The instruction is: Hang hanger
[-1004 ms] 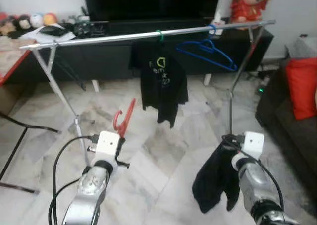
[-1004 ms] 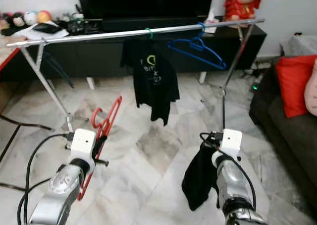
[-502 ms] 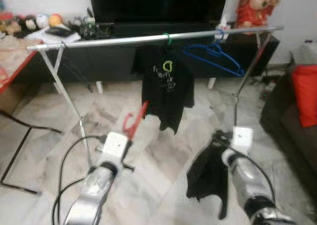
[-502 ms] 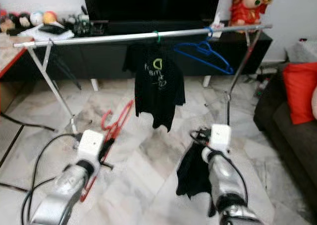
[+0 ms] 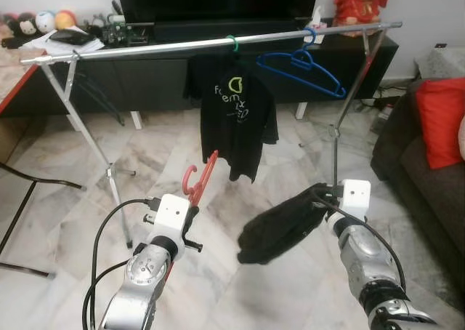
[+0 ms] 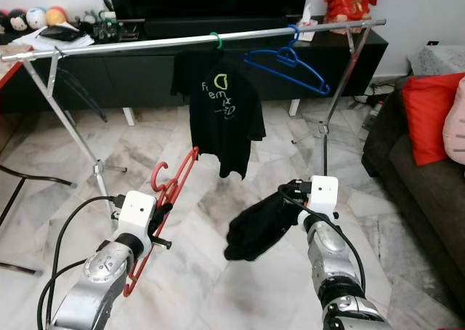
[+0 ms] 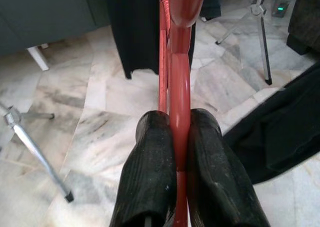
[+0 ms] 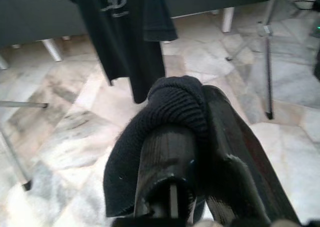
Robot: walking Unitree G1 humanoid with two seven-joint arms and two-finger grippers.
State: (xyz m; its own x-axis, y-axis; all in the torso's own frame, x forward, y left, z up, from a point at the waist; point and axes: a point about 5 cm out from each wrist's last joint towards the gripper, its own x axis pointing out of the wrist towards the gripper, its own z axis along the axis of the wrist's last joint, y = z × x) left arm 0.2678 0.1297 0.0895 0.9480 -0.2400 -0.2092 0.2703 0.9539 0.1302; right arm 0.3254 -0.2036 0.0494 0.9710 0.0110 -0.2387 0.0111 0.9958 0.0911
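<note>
Left eye view: left gripper (image 7: 172, 137) jaws clamped on red hanger (image 5: 202, 179), right gripper (image 8: 200, 137) jaws on black garment (image 5: 280, 224) (below the rail (image 5: 145, 49)).

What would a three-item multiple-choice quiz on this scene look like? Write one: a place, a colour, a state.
1. Where does the blue hanger hang?
A. on the rail
B. on the sofa
C. on the floor

2. What colour is the hanger in the left gripper?
A. green
B. red
C. white

3. What is the right gripper doing?
A. hanging open
B. clamping a black garment
C. gripping the rail

Answers: 1 A, its hook sits over the bar; 2 B, red between the fingers; 3 B, cloth bunched between the fingers.
</note>
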